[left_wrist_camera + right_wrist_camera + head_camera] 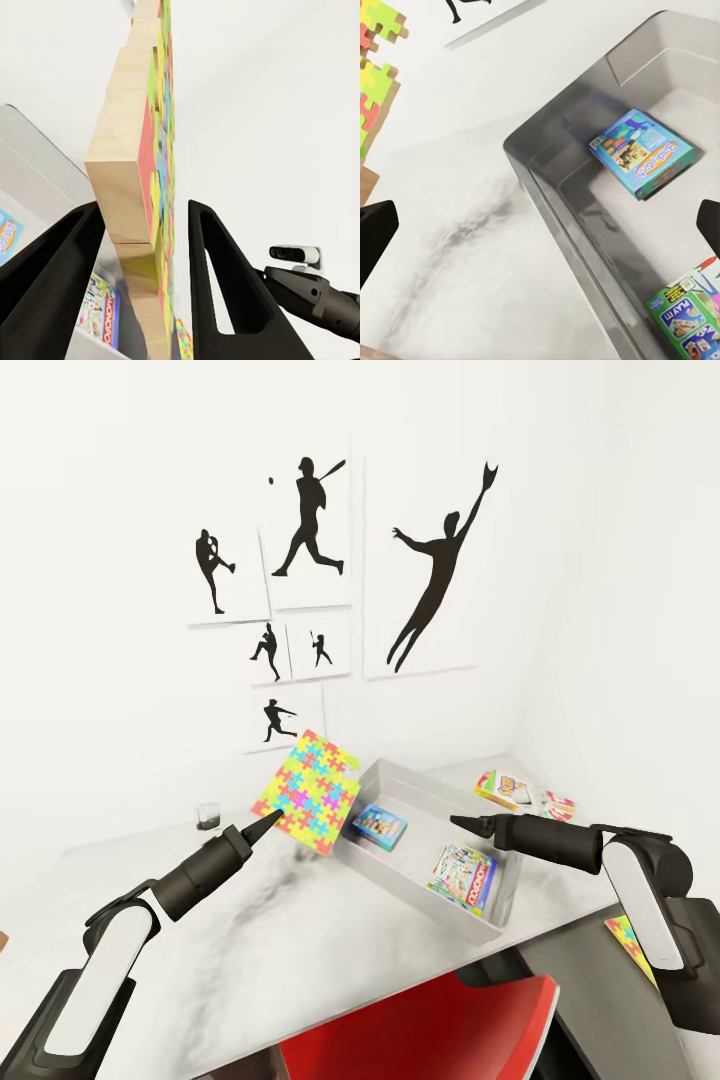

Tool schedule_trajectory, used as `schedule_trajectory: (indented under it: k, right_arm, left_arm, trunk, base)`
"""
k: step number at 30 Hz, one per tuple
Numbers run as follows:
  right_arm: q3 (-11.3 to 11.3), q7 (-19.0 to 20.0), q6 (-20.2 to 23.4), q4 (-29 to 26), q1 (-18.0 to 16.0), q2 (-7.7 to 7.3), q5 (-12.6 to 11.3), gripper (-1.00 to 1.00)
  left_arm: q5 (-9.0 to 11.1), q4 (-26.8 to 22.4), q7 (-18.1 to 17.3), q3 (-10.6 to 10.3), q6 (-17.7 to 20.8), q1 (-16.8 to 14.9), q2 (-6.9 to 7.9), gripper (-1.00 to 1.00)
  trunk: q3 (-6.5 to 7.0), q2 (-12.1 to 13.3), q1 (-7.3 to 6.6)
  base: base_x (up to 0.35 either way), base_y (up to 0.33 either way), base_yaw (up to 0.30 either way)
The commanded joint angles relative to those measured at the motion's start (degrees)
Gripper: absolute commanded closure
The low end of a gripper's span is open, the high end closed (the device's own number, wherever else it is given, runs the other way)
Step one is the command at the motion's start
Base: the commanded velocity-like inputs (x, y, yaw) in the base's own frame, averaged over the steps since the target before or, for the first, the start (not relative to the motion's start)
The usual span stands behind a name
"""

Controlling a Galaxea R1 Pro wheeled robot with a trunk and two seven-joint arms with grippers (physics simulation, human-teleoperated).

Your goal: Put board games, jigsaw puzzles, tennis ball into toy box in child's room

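Holding one jigsaw puzzle (308, 790) by its lower edge, the left gripper (272, 819) keeps it tilted in the air just beside the toy box's (395, 777) near-left corner; in the left wrist view its fingers (217, 285) are closed against the puzzle's two faces. A second puzzle (630, 945) lies on the lower dark top, partly hidden behind the right arm. Two board games rest inside the box, a blue one (379, 826) and a green-and-red one (463, 876); a third, white and green (520, 793), lies on the table (300, 950) beyond. The right gripper (462, 822) hovers over the box, its fingers spread wide and empty. A red chair (430, 1030) is cut off at the lower edge.
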Motion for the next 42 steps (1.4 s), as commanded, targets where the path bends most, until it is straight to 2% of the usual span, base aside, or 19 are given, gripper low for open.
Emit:
schedule_trajectory:
  k: [1, 24, 34, 42]
  right_arm:
    - [-0.1, 0.5, 0.2, 0.0, -0.1, 0.00, 0.4, -1.00]
    - [-0.1, 0.5, 0.2, 0.0, -0.1, 0.14, 0.4, -1.00]
    - [-0.1, 0.5, 0.2, 0.0, -0.1, 0.21, 0.4, -1.00]
    - [-0.1, 0.5, 0.2, 0.0, -0.1, 0.12, 0.4, -1.00]
  left_arm:
    - [0.4, 0.0, 0.1, 0.0, 0.3, 0.0, 0.03, 1.00]
    - [0.4, 0.0, 0.0, 0.0, 0.4, -0.1, 0.03, 1.00]
    - [0.6, 0.2, -0.2, 0.1, 0.8, -0.4, 0.20, 1.00]
    - [0.8, 1.0, -0.1, 0.2, 3.1, -3.1, 0.20, 1.00]
  trunk:
    - [-0.11, -0.1, 0.03]
    - [-0.13, -0.1, 0.03]
    - [-0.13, -0.1, 0.03]
    - [-0.13, -0.1, 0.03]
  base:
    - [0.001, -0.001, 0.000]
    - [0.000, 0.000, -0.011]
    - [0.000, 0.000, -0.197]
    - [0.000, 0.000, -0.255]
